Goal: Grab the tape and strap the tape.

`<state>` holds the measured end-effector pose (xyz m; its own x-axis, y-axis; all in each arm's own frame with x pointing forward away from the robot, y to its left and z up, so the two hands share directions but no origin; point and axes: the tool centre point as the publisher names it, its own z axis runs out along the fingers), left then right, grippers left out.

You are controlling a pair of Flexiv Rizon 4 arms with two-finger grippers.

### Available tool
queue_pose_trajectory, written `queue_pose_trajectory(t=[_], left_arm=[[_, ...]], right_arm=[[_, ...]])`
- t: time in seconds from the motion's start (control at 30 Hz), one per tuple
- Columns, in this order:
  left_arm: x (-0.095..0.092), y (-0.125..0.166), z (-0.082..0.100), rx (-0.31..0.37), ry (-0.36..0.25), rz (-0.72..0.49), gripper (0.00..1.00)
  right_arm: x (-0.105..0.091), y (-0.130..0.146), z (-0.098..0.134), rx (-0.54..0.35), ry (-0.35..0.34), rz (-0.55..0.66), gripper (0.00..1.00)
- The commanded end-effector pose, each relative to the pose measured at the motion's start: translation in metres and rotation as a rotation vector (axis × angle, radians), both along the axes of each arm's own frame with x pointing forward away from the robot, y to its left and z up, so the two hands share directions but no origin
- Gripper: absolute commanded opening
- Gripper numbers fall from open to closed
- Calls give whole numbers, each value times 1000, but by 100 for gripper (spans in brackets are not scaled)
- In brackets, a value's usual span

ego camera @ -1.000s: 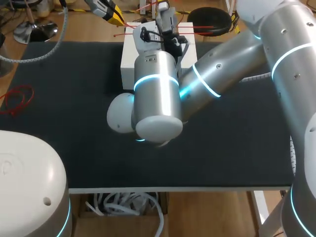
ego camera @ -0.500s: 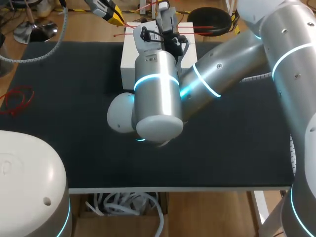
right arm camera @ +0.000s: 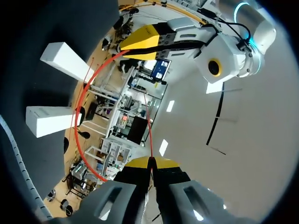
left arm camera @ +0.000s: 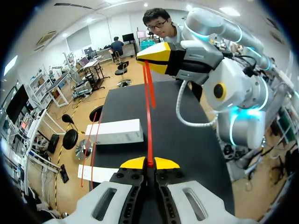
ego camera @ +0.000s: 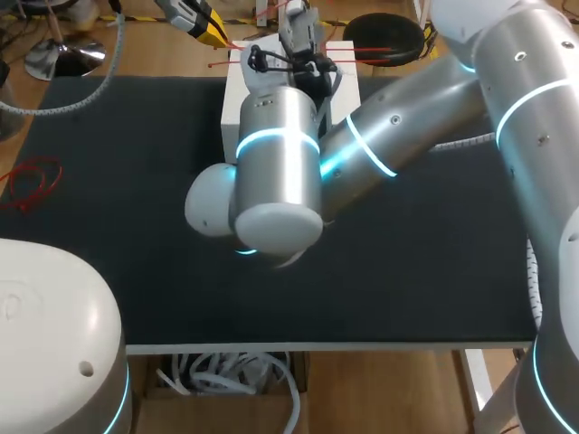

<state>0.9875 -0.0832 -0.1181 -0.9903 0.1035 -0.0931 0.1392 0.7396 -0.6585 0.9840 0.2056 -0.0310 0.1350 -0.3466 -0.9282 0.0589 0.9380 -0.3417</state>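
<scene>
**Grab step: judged complete.** The left gripper is clenched on the red tape, its 2 yellow tips pinched together over the strip. The right gripper is likewise clamped on the same tape, further along.

**Location.** The tape hangs in the air between the 2 grippers, at the far edge of the table, near the white box. One stretch runs between them. The right wrist view shows the same stretch bowing out in a curve.

**Strap step: judged not done.** No view shows the tape wrapped round the box or fastened. The right arm hides much of the box in the head view.

**Other.** A red tangle lies at the table's left edge, well apart from both grippers.
</scene>
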Motion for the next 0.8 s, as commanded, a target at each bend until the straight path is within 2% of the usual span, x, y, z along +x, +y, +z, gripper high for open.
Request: queue_pose_trajectory(t=[0.03, 0.13, 0.37, 0.8], left_arm=[[1, 0, 1, 5, 3, -1, 0], [1, 0, 1, 5, 3, -1, 0], [1, 0, 1, 5, 3, -1, 0], [1, 0, 1, 5, 3, -1, 0]], right_arm=[[-2, 2, 8, -31, 15, -25, 0], [-2, -2, 10, -88, 0, -50, 0], [-2, -1, 1, -149, -3, -85, 0], [-5, 28, -16, -183, 2, -71, 0]])
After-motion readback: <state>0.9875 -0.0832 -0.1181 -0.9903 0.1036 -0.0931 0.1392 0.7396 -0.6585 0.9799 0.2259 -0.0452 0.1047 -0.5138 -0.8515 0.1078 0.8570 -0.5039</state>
